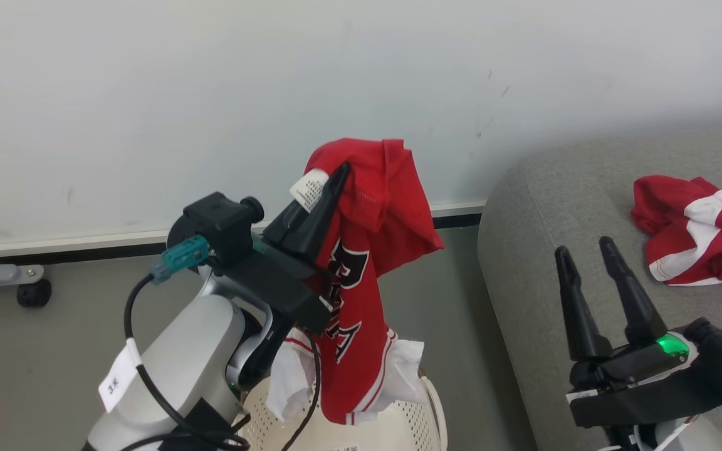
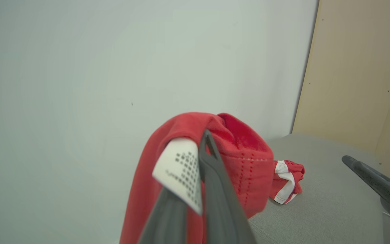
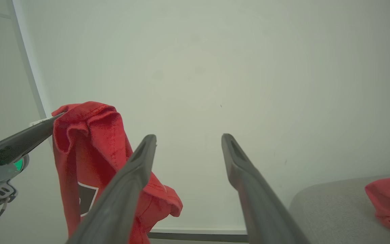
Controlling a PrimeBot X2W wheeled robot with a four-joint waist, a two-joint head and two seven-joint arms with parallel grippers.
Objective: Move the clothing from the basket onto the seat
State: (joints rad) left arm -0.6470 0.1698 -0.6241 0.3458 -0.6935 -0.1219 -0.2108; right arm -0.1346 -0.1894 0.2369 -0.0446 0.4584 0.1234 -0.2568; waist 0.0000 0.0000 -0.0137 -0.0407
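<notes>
A red garment (image 1: pixel 373 250) with black letters and a white label hangs from my left gripper (image 1: pixel 341 170), which is shut on its top fold. Its lower end trails into the cream basket (image 1: pixel 398 426) at the bottom of the head view. The left wrist view shows the same red garment (image 2: pixel 242 152) draped over my left gripper (image 2: pixel 207 135). A second piece of red and white clothing (image 1: pixel 699 228) lies crumpled on the grey seat (image 1: pixel 536 207). My right gripper (image 1: pixel 583 247) stands open above the seat's front, holding nothing; in its own view the right gripper (image 3: pixel 188 140) points at the wall.
A pale wall with a white and dark baseboard (image 1: pixel 85 244) runs behind. Grey floor (image 1: pixel 449 313) separates the basket from the seat. A grey caster leg (image 1: pixel 29 285) shows at the far left. A beige panel (image 2: pixel 357 74) stands beyond the seat.
</notes>
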